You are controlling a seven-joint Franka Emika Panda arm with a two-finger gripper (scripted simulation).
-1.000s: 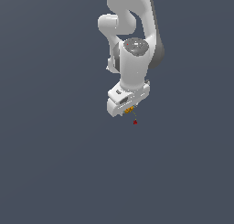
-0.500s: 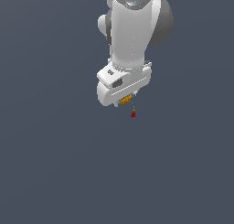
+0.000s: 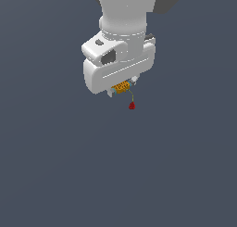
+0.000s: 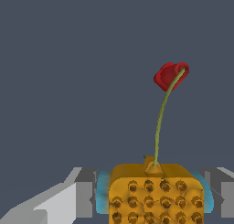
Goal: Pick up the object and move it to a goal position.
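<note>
plain slate-grey backdrop, no table edge visible. gripper (image 3: 121, 89) is clamped on the orange block (image 3: 121, 86), fingers (image 4: 84, 193) pressed against its teal-edged sides (studded face toward the wrist cam). block has a red flower fixed to it on a thin stem. risk: narrow pinch on a tiny part, so a fast final move could let it slip or overshoot the goal.

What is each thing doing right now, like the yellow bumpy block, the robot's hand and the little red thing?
Orange studded block: held between the fingers, off the ground.
Gripper: shut on the block.
Red flower head: joined to the block by its stem, carried along with it.
Thin green stem: runs from block to flower head.
</note>
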